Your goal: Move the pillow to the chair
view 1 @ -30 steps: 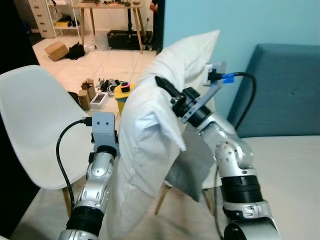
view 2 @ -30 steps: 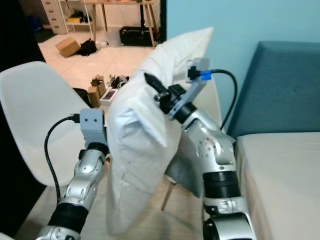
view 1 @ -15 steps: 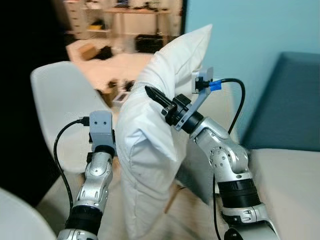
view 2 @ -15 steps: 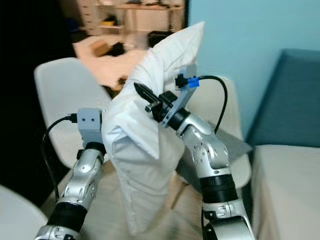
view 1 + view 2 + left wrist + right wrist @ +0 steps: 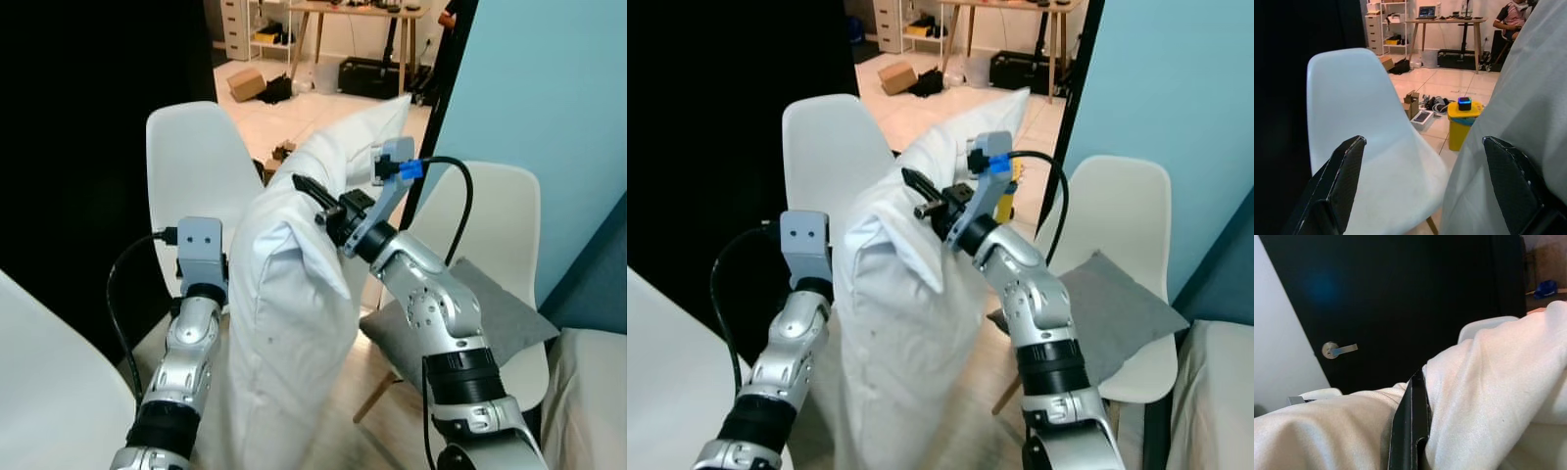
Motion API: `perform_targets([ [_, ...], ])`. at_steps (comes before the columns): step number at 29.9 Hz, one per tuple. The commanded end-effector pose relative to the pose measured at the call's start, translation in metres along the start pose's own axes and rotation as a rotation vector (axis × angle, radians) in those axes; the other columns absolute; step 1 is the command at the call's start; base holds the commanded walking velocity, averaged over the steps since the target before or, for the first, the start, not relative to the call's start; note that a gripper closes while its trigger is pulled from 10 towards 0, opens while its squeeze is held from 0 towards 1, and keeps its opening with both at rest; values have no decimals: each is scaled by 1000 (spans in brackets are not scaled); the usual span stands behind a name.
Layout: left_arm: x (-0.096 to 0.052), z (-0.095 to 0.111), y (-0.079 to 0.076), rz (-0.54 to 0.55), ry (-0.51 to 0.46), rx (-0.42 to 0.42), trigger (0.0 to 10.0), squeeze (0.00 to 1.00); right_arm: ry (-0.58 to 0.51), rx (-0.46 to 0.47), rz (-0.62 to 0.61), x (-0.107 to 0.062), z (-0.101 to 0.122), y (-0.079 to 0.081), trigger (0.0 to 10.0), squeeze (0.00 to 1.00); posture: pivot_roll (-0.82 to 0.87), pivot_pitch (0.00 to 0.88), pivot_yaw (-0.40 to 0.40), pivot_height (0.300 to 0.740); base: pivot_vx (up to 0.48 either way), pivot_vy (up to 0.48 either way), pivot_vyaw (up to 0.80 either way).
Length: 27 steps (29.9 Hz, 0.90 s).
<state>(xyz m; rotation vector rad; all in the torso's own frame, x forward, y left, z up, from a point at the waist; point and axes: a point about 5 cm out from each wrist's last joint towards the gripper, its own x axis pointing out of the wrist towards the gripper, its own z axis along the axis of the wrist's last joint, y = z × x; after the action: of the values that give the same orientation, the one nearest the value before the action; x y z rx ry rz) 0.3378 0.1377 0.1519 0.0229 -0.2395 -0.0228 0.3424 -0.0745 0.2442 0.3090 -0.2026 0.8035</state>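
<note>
A large white pillow point(image 5: 284, 323) stands upright between my two arms, held off the floor. My right gripper point(image 5: 310, 186) lies across its upper fold, shut, with fabric bunched around the black fingers point(image 5: 1410, 426). My left gripper point(image 5: 1420, 191) is open on the pillow's left side, and the pillow point(image 5: 1518, 112) presses against one finger. Just beyond the left gripper stands a bare white chair point(image 5: 196, 166). A second white chair point(image 5: 495, 201) with a grey cushion point(image 5: 490, 318) stands to the right, behind my right arm.
A dark door and wall fill the left. A white curved surface point(image 5: 39, 392) sits at the lower left. A yellow bin point(image 5: 1463, 122), boxes and a desk point(image 5: 362, 12) are on the tiled floor beyond. A blue wall point(image 5: 549, 98) and a bed corner point(image 5: 593, 392) are on the right.
The camera has swung left: the blue headboard and bed slid out to the right, and the white chair with the grey cushion came into fuller view. The pillow stays held the same way between both arms.
</note>
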Motion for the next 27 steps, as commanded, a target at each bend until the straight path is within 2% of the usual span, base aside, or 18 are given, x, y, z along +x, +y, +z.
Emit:
perform_targets([
  [1,0,4,-7,-34,-24,5,10000,0,-103,-45,31,5,21,6,10000,0,33,1,-14,725,428,0,0],
  [12,0,5,-10,-44,-29,6,10000,0,-104,-47,56,5,21,9,10000,0,33,19,-16,725,433,0,0],
  [18,0,6,-9,-40,-30,8,10000,0,-107,-52,82,4,21,12,10000,0,34,20,-15,725,436,0,800],
  [27,0,6,-10,-43,-31,8,10000,0,-116,-22,66,6,22,11,10000,0,34,17,-15,725,438,0,0],
])
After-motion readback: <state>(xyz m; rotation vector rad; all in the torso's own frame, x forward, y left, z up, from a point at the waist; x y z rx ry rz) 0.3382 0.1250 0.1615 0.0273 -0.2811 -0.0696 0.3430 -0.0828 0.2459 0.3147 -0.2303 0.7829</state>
